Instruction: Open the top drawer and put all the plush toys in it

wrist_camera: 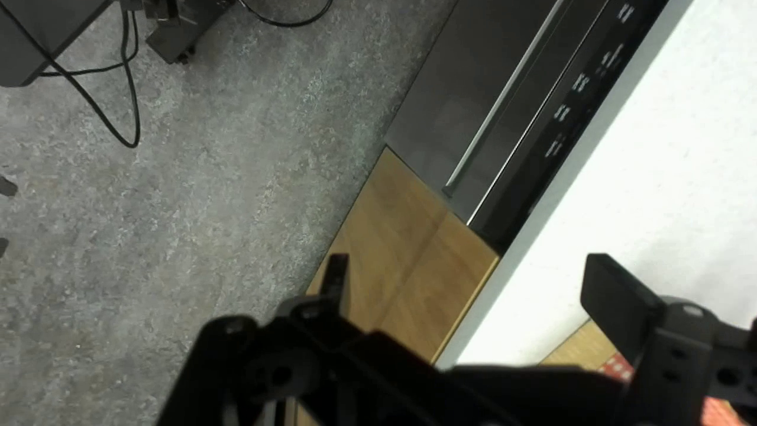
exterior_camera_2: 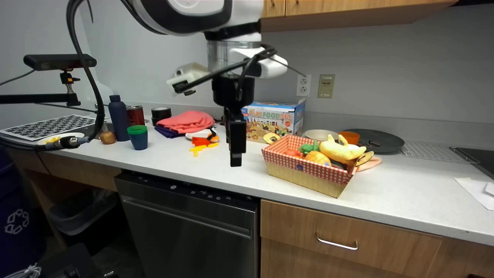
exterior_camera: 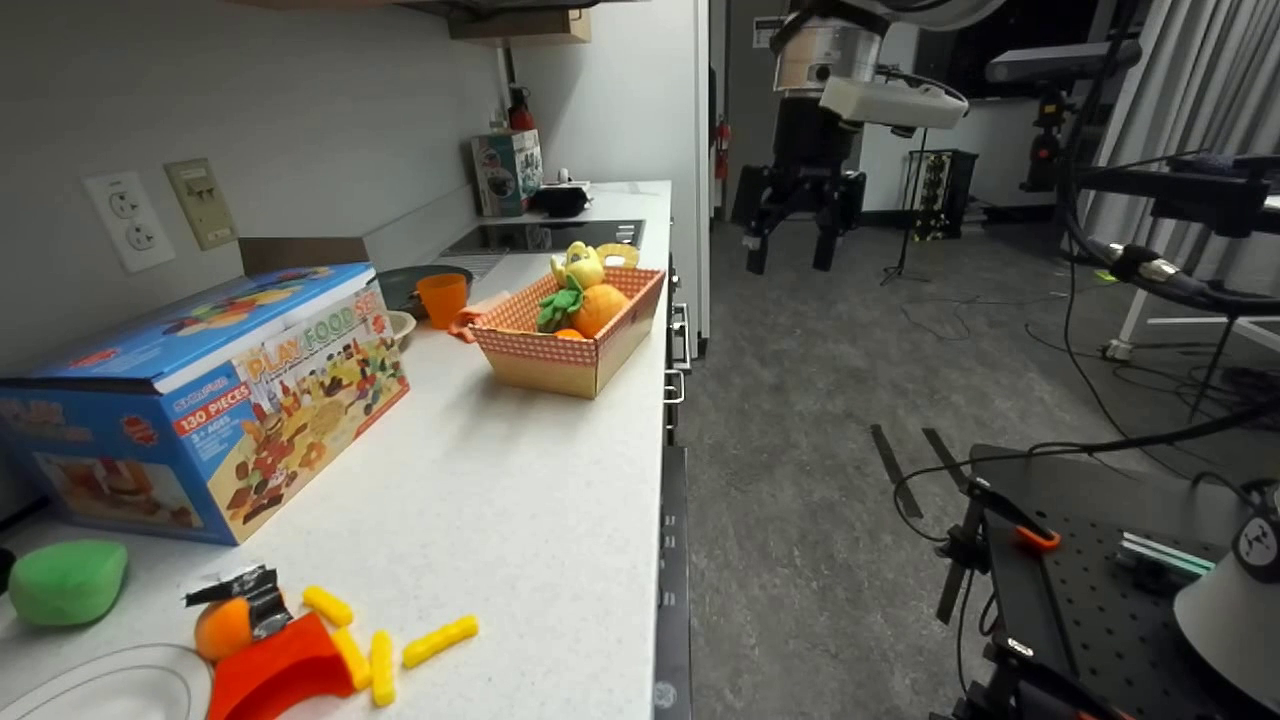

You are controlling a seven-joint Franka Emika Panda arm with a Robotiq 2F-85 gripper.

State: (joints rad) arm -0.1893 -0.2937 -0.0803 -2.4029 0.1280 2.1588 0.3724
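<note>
The top drawer [exterior_camera_2: 343, 231] is shut, a wooden front with a silver handle [exterior_camera_2: 336, 244] under the counter. In the wrist view its front [wrist_camera: 446, 284] lies below the counter edge. The plush toys sit in a red-checked basket [exterior_camera_2: 305, 181] on the counter: a yellow one [exterior_camera_2: 339, 150], an orange pineapple [exterior_camera_2: 318, 157] with green leaves, and a red-orange one [exterior_camera_2: 293, 153] partly hidden. In an exterior view the basket [exterior_camera: 540, 375] holds yellow [exterior_camera: 578, 266] and orange [exterior_camera: 602, 308] toys. My gripper [exterior_camera: 790, 258] is open and empty, pointing down, apart from everything, also seen in the wrist view [wrist_camera: 464, 260].
A play food box [exterior_camera: 290, 400], an orange cup [exterior_camera: 442, 298], a dark pan [exterior_camera_2: 374, 139] and a green rounded object [exterior_camera: 68, 582] stand on the counter. A red toy piece with several yellow sticks [exterior_camera: 382, 665] lies near a plate [exterior_camera: 120, 685]. A dishwasher [exterior_camera_2: 189, 227] adjoins the drawer.
</note>
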